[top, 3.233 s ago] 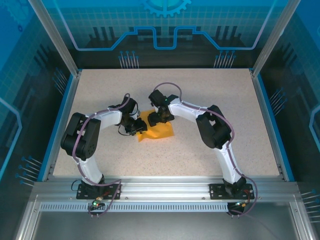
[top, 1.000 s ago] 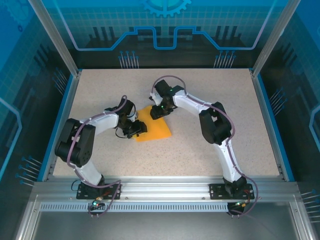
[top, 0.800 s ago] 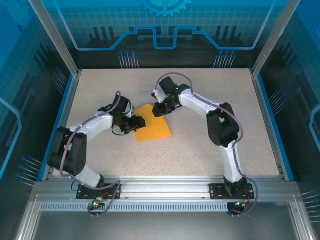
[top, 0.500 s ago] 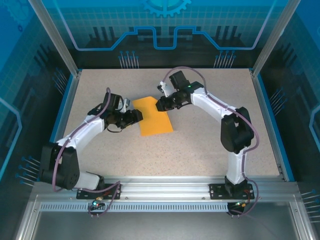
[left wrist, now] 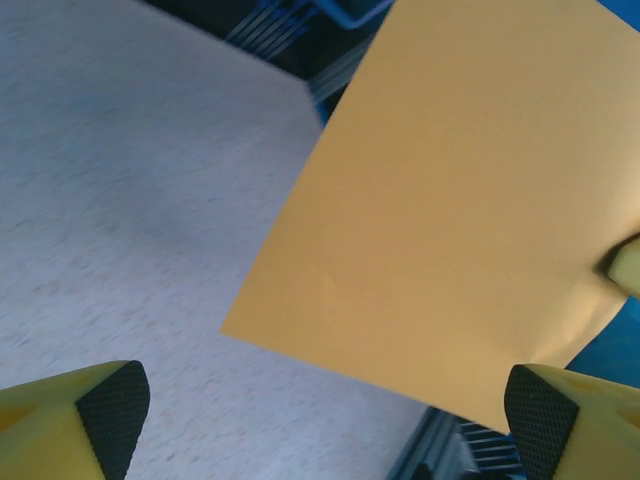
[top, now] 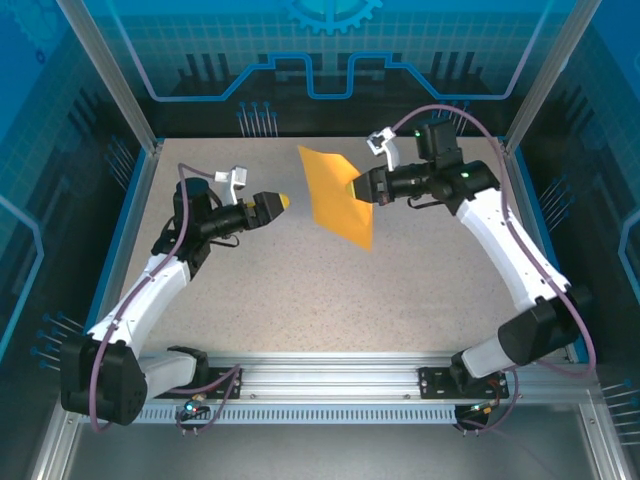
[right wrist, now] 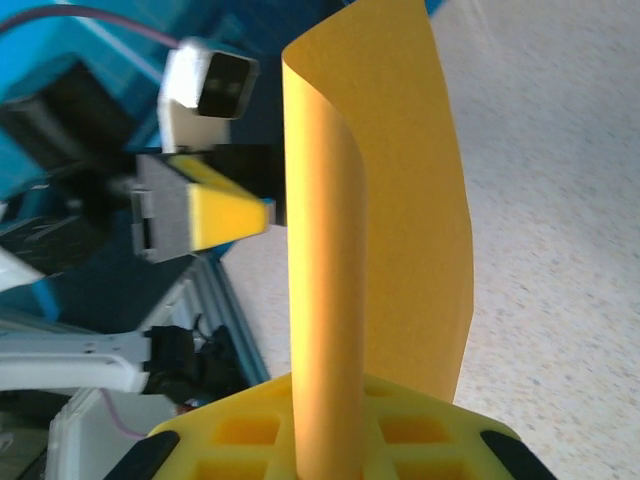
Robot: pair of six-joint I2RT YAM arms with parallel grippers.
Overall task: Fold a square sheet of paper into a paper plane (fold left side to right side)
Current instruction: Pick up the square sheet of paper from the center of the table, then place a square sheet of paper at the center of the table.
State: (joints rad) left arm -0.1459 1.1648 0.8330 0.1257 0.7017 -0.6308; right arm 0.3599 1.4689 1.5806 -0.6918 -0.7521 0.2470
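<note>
The square sheet of paper [top: 337, 197] is bright orange and hangs in the air above the back middle of the table, tilted and slightly curled. My right gripper [top: 362, 187] is shut on its right edge. In the right wrist view the sheet [right wrist: 365, 220] rises from between the yellow jaws of my right gripper [right wrist: 330, 445], bowed into a curve. My left gripper [top: 274, 203] points at the sheet from the left, apart from it and open. Its black-padded fingertips [left wrist: 112, 402] stand wide at the bottom corners of the left wrist view, below the sheet [left wrist: 450, 200].
The speckled table [top: 300, 300] is bounded by blue side rails [top: 118, 240] and aluminium posts [top: 110, 75]. The blue back panel [top: 330, 50] stands behind the paper. Both arm bases sit on the near rail [top: 330, 385].
The right gripper has lifted the sheet off the table and carried it up and back. The left gripper has let go, opened wide and risen from the table.
</note>
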